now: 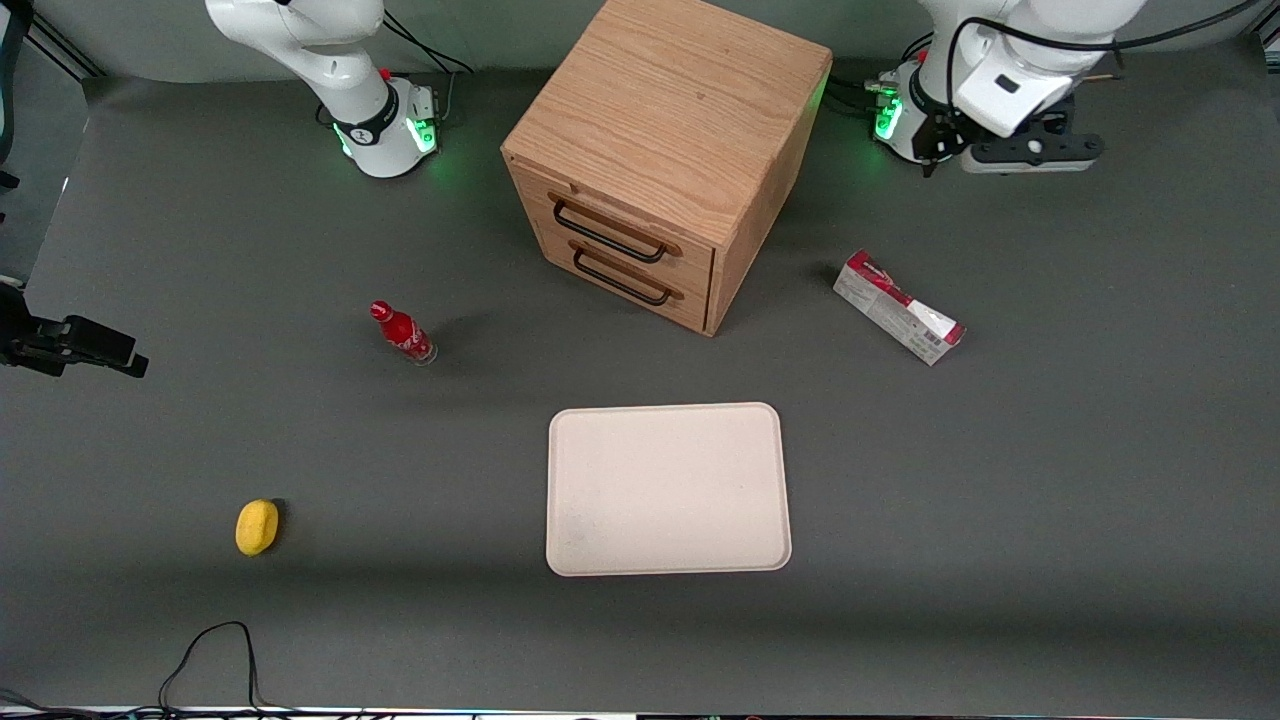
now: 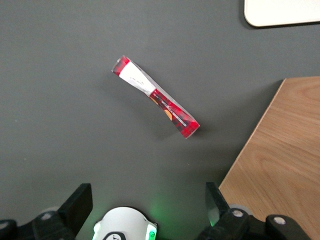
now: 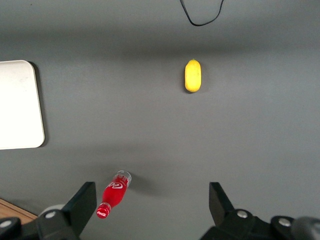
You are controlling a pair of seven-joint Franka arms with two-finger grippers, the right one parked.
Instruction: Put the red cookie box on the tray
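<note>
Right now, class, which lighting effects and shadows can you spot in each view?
Front view: green glow at both arm bases, soft shadow bands across the table near the tray; left wrist view: the open gripper frames the red cookie box with its faint shadow; right wrist view: a dark shadow band across the top, shadows beside the tray and bottle.

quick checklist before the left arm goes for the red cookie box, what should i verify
1. Red cookie box free to grasp: ok, it lies alone on the table beside the wooden cabinet, nothing touching it.
2. Gripper ready: ok, fingers spread wide, holding nothing, raised near the working arm's base.
3. Box in the wrist view: ok, fully visible, lying at a slant to the fingers.
4. Tray free to receive: ok, nothing lies on it.
5. Path from box to tray: ok, bare table between; the cabinet corner is close to the box.
6. Red bottle and yellow object: ok, toward the parked arm's end.
</note>
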